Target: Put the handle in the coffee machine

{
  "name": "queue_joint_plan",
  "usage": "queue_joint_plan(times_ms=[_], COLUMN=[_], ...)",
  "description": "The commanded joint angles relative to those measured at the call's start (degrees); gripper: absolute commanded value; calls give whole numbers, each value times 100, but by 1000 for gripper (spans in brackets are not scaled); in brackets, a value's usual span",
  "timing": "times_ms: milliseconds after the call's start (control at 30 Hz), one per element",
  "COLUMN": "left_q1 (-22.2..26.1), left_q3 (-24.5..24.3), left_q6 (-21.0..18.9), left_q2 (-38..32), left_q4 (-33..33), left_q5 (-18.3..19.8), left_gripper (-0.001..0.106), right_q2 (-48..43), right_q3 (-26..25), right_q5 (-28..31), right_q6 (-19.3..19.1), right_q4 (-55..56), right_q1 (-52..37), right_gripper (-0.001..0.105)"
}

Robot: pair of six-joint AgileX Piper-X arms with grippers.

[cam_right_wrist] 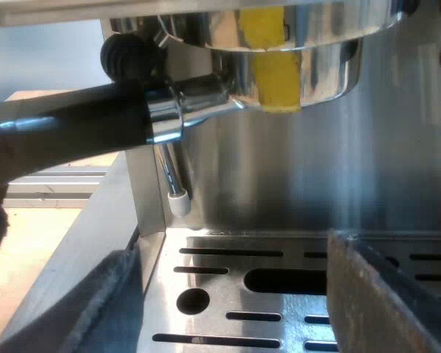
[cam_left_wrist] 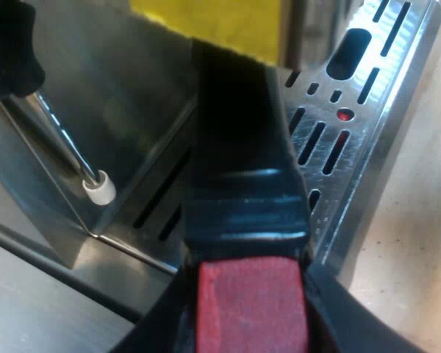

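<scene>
My left gripper (cam_left_wrist: 250,316) has its jaws closed on the red end (cam_left_wrist: 251,305) of the handle (cam_left_wrist: 239,147). One black jaw presses each side of it, and the wrist is in line with the handle's length. My right gripper (cam_right_wrist: 228,283) points roughly level, with its jaws spread wide apart.

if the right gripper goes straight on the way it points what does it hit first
Probably the machine's steel front wall, above the drip tray and under the holder; the right gripper is open, depth unclear.
</scene>
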Motion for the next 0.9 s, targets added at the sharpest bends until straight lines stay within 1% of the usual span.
queue_joint_plan(times_ms=[33,333,467,567,600,633,667,733,767,800,833,900], left_q1=[-22,-7,-7,-7,-7,-7,-7,-7,-7,39,68,121], left_q3=[-210,-418,-417,-417,-417,-417,-417,-417,-417,-417,-417,-417], left_q6=[21,20,20,20,20,20,20,20,20,20,20,20], left_q2=[-103,-172,-197,-197,-197,-197,-197,-197,-197,-197,-197,-197], left_q4=[32,86,129,192,213,222,222,200,167,136,92,61], left_q5=[529,514,526,527,544,541,541,531,520,476,475,462], left_gripper=[0,0,0,0,0,0,0,0,0,0,0,0], right_q2=[-7,-7,-7,-7,-7,-7,4,2,2,2,2,2], right_q3=[-19,-19,-19,-19,-19,-19,-19,-19,-19,-19,-19,-19], right_q5=[40,40,100,446,516,374,186,-772,-997,-1246,-1354,-1281], right_q6=[-76,-76,-76,-76,-166,-364,-405,-413,-416,-451,-529,-724], right_q4=[-40,-40,-40,-40,-40,-19,19,158,144,95,81,40], right_q1=[-27,-27,-27,-27,-27,-91,-120,-372,-428,-507,-549,-590], right_gripper=[56,56,56,56,56,56,56,55,54,49,43,36])
